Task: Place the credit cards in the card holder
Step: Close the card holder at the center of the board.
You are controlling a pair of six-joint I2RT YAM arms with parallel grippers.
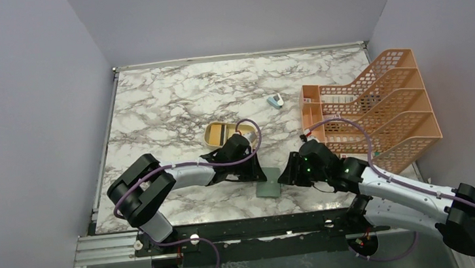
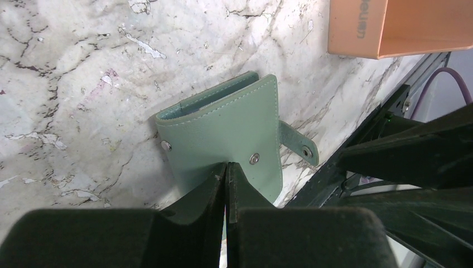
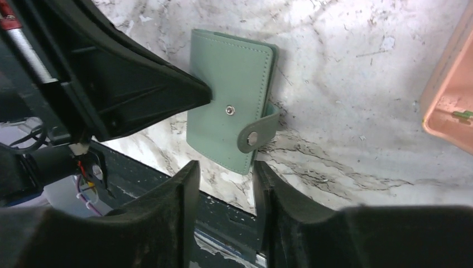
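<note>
The card holder (image 1: pixel 271 188) (image 2: pixel 223 128) (image 3: pixel 228 84) is a grey-green wallet lying folded on the marble near the table's front edge, with its snap strap (image 2: pixel 298 145) loose at the side. My left gripper (image 1: pixel 256 173) (image 2: pixel 227 166) is shut, with its tips on the cover's near edge and nothing visible between them. My right gripper (image 1: pixel 286 172) (image 3: pixel 226 166) is open and empty, and the wallet's corner lies just past its tips. A tan-brown credit card (image 1: pixel 217 135) seems to lie in the tan oval dish (image 1: pixel 207 134). Other cards are not visible.
An orange mesh file rack (image 1: pixel 377 107) (image 2: pixel 385 28) (image 3: pixel 452 100) stands at the right. A small blue-and-white gadget (image 1: pixel 275 101) lies behind the wallet. The black front rail (image 1: pixel 244 228) runs just below the wallet. The two grippers face each other closely across it.
</note>
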